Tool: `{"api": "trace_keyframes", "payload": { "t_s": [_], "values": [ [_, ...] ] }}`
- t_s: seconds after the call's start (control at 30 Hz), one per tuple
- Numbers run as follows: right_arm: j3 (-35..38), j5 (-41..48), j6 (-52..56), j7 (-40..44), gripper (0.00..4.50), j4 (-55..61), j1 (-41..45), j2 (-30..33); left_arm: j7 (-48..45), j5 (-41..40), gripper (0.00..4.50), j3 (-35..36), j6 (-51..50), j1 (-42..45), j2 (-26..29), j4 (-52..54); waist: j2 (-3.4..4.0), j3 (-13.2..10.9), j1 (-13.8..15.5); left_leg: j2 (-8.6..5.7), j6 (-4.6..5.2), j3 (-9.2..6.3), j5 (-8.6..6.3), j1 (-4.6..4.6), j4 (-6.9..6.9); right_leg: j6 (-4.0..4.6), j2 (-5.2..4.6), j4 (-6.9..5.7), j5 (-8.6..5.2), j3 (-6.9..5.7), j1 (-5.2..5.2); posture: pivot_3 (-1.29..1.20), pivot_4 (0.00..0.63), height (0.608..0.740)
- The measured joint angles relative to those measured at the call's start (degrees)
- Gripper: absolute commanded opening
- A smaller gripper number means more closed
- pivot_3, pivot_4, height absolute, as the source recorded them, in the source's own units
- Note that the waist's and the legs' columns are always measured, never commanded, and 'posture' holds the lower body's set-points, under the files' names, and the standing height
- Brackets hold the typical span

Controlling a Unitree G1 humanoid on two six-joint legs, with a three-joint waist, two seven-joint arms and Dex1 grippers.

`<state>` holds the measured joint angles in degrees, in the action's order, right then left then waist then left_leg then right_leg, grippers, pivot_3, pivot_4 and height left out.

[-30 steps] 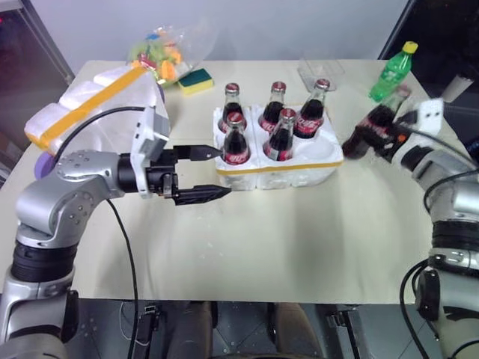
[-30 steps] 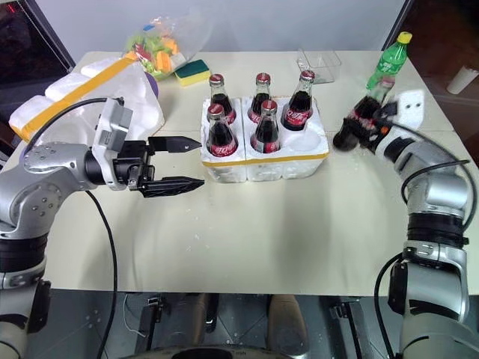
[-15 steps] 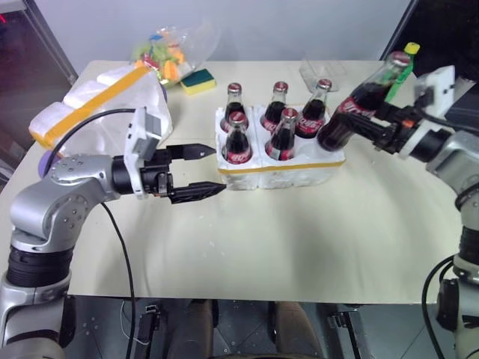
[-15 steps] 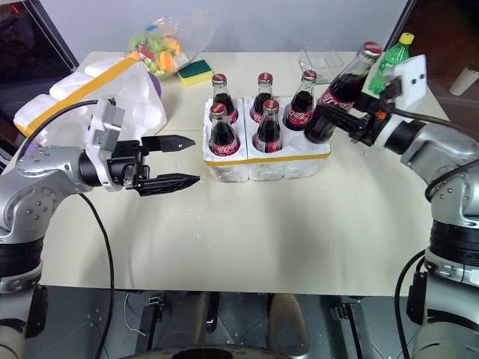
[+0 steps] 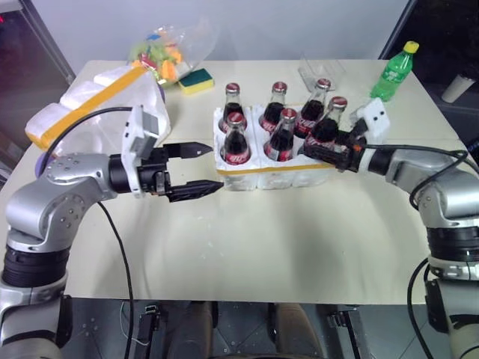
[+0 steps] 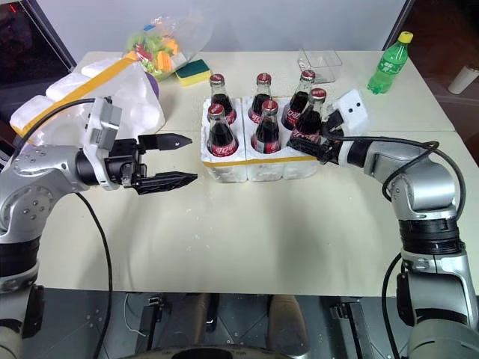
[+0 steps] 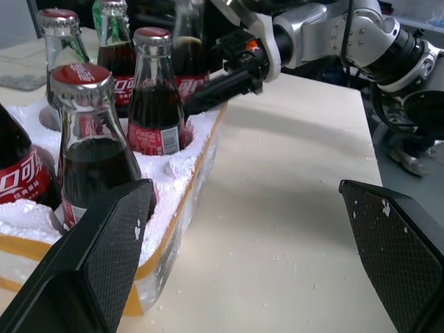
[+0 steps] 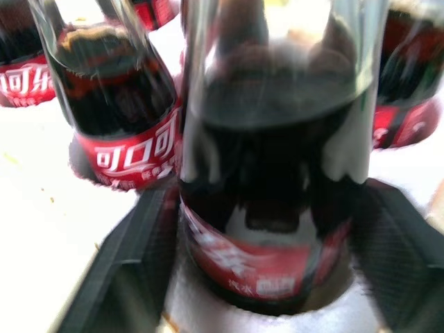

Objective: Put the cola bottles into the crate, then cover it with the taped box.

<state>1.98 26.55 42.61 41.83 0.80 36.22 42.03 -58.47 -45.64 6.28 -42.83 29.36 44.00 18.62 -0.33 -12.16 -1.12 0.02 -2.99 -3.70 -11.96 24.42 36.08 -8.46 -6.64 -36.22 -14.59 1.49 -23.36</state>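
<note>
Six glass cola bottles with red Coca-Cola labels stand in the white foam crate. Right gripper jaws released around one; left gripper jaws released, empty.

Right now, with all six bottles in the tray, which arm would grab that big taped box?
Probably the left gripper: its jaws are open and empty, the taped box beside it.
</note>
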Motion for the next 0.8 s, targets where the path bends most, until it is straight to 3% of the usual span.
{"api": "trace_keyframes", "payload": {
  "t_s": [0.23,0.4,0.57,0.67,0.8],
  "values": [
    [-0.18,-0.48,0.73,2.79,4.45,-0.41,1.52,1.53,0.04,-0.22,4.5,1.91,-0.71,-0.58,3.53,0.7,-0.01,0.0,0.09,0.0,0.0,0.0,0.0,0.0,0.03,0.0,0.0,0.01,0.0,0.0,0.02,0.0,0.15,0.739],
    [6.68,5.15,2.77,11.98,4.45,3.1,2.38,12.28,-1.63,-3.01,4.5,8.76,-4.77,-2.79,13.84,1.97,-0.02,-0.02,0.13,0.0,0.02,0.0,-0.02,0.01,-0.09,0.01,0.0,0.06,-0.02,-0.01,-0.02,0.0,0.15,0.739],
    [14.24,8.13,1.77,22.76,4.45,4.31,-3.02,22.53,-8.78,-2.82,4.5,22.63,-8.77,-11.73,27.09,1.86,-0.01,0.0,-0.19,0.03,0.02,0.09,-0.03,-0.07,-0.11,0.21,-0.01,0.07,-0.13,-0.01,0.0,0.0,0.15,0.739],
    [16.31,9.68,0.76,28.47,4.45,4.77,-7.84,24.57,-18.47,4.69,4.5,31.95,-8.92,-23.53,34.72,-2.95,-0.01,-0.01,-0.95,0.04,0.01,0.13,-0.03,-0.1,-0.09,0.26,-0.01,0.05,-0.15,0.0,-0.02,0.0,0.15,0.739],
    [18.31,12.17,1.48,29.06,4.45,5.6,-8.07,24.24,-29.74,17.3,4.5,40.64,-3.66,-33.49,39.82,-16.09,0.03,0.0,-1.68,0.06,0.0,0.18,-0.03,-0.12,-0.1,0.44,-0.06,0.07,-0.18,0.0,-0.08,0.0,0.15,0.739]
  ]
}}
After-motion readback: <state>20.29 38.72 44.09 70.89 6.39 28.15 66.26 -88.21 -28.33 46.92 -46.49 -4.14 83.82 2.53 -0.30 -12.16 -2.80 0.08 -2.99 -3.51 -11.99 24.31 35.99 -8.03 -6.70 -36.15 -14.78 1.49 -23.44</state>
